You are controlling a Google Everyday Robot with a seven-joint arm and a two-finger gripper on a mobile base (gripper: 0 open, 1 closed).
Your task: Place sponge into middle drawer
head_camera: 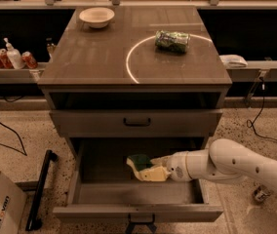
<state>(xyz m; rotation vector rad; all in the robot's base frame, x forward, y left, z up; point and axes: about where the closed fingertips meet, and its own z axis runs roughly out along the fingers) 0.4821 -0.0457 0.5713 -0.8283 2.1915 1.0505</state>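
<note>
Low in the frame's centre, the two-finger gripper (161, 172) clamps the small yellow-and-green foam sponge (139, 162) above the wide grey pulled-out middle drawer (119, 193); best lower it near the floor, clear of walls, before releasing.

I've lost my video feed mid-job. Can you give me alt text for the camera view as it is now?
The gripper holds the sponge over the open middle drawer, with the arm reaching in from the right of the picture. The drawer above is closed, and a bowl and a green snack bag sit on the cabinet top.
</note>
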